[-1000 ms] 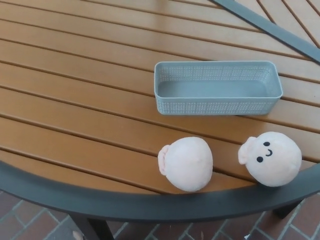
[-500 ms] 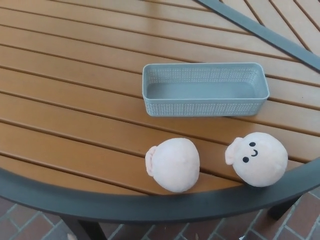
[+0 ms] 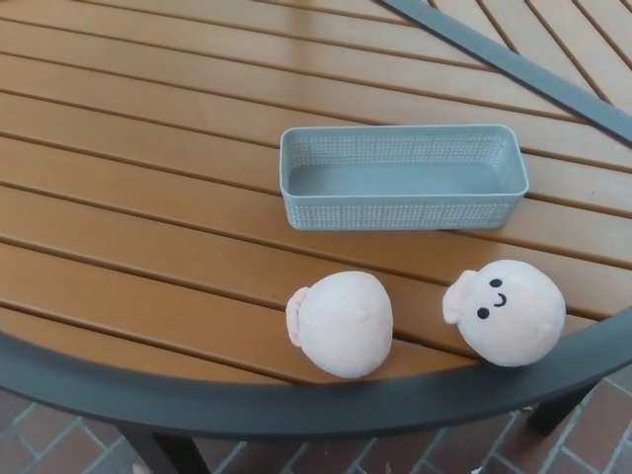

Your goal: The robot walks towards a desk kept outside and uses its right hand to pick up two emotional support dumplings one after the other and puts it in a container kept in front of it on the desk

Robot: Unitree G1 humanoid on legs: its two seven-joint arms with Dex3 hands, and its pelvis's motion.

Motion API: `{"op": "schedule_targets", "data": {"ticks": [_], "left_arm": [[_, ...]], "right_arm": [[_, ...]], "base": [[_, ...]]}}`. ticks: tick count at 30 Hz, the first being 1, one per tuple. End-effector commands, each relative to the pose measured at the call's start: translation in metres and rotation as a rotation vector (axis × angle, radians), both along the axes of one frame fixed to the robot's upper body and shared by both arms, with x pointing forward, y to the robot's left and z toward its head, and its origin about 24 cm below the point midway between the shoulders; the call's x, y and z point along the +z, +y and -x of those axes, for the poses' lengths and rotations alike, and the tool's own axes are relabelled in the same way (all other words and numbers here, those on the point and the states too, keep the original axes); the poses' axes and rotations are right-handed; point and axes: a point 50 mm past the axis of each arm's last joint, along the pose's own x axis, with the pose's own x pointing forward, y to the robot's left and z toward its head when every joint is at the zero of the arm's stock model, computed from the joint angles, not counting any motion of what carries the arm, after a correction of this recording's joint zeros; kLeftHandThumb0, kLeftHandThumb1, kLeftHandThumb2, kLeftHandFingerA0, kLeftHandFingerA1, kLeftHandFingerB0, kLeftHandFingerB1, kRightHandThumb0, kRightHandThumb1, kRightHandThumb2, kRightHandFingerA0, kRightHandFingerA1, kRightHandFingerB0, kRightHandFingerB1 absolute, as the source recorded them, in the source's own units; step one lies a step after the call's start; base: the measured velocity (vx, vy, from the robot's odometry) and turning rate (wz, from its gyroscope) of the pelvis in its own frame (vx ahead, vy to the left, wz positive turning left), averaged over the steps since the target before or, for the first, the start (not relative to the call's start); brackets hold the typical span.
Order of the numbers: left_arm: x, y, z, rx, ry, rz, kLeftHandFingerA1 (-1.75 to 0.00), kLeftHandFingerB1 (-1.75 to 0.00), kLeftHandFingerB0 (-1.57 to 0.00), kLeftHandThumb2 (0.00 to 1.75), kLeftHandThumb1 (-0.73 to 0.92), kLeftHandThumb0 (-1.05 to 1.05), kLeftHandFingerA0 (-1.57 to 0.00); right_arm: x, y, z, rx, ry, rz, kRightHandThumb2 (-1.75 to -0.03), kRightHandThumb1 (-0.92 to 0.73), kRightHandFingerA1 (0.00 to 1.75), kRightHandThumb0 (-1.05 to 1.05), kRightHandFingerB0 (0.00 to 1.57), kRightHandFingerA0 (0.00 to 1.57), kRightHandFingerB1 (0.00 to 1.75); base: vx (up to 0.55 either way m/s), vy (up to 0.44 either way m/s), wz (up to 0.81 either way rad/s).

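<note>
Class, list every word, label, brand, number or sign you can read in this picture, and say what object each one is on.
None: no readable text anywhere.
The grey basket shows only a woven pattern.
The right dumpling toy has a stitched face of two eyes and a smile, not writing.
The left dumpling toy is plain.
The wooden table has no markings.

A slatted wooden tabletop [image 3: 148, 197] carries a grey container [image 3: 403, 178] and, near its dark rim, two plush dumplings [image 3: 341, 323] [image 3: 506, 312]
</note>
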Motion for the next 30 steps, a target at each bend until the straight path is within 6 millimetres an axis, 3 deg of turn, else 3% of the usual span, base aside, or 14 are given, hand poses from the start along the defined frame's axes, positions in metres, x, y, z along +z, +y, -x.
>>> {"op": "schedule_targets", "data": {"ticks": [1,2,6,7,9,10,12,17,24,30], "left_arm": [[0.007,0.006,-0.003,-0.005,-0.024,-0.048,-0.77,-0.58,-0.8,0.56,0.59,-0.21,-0.84],[0.007,0.006,-0.002,0.003,-0.038,-0.039,-0.8,-0.62,-0.79,0.61,0.61,-0.17,-0.85],[0.006,0.006,-0.001,-0.007,-0.024,-0.047,-0.78,-0.59,-0.79,0.57,0.63,-0.21,-0.84],[0.006,0.006,-0.001,-0.004,-0.023,-0.047,-0.76,-0.6,-0.77,0.67,0.62,-0.12,-0.81],[0.006,0.006,-0.002,0.002,-0.024,-0.045,-0.76,-0.6,-0.77,0.67,0.62,-0.12,-0.81],[0.006,0.006,-0.001,0.004,-0.031,-0.04,-0.77,-0.6,-0.77,0.57,0.6,-0.2,-0.83],[0.006,0.006,-0.001,0.009,-0.04,-0.032,-0.77,-0.6,-0.77,0.57,0.6,-0.2,-0.83],[0.007,0.005,-0.004,-0.005,-0.042,-0.041,-0.76,-0.59,-0.77,0.56,0.61,-0.19,-0.82],[0.007,0.005,-0.005,0.003,-0.051,-0.03,-0.79,-0.6,-0.81,0.56,0.59,-0.2,-0.88],[0.006,0.003,-0.009,-0.006,-0.045,-0.042,-0.78,-0.61,-0.78,0.62,0.61,-0.12,-0.83]], "right_arm": [[0.007,0.064,-0.028,0.572,0.339,0.301,-0.97,-0.58,0.15,-1.0,0.0,0.0,0.0],[0.004,0.083,-0.036,0.651,0.385,0.356,-1.0,-0.55,0.14,-1.0,0.0,0.0,0.0],[-0.003,0.111,-0.045,0.762,0.423,0.429,-0.98,-0.53,0.13,-0.97,0.0,0.0,0.0],[-0.004,0.115,-0.046,0.779,0.426,0.442,-0.98,-0.52,0.14,-0.97,0.0,0.0,0.0],[-0.005,0.119,-0.047,0.791,0.432,0.456,-0.98,-0.52,0.14,-0.97,0.0,0.0,0.0],[-0.01,0.126,-0.052,0.825,0.44,0.481,-0.97,-0.52,0.13,-0.97,0.0,0.0,0.0],[-0.018,0.139,-0.059,0.878,0.453,0.524,-0.97,-0.52,0.13,-0.97,0.0,0.0,0.0],[-0.023,0.15,-0.064,0.908,0.492,0.581,-0.94,-0.53,0.07,-0.96,0.0,0.0,0.0],[-0.038,0.174,-0.083,0.951,0.52,0.681,-0.95,-0.53,0.13,-0.96,0.0,0.0,0.0],[-0.048,0.18,-0.088,0.95,0.56,0.711,-0.94,-0.55,0.1,-0.99,0.0,0.0,0.0]], "base": [[0.0,0.0,0.0],[0.0,0.0,0.0],[0.0,0.0,0.0],[0.0,0.0,0.0],[0.0,0.0,0.0],[0.0,0.0,0.0],[0.0,0.0,0.0],[0.0,0.0,0.0],[0.0,0.0,0.0],[0.0,0.0,0.0]]}}
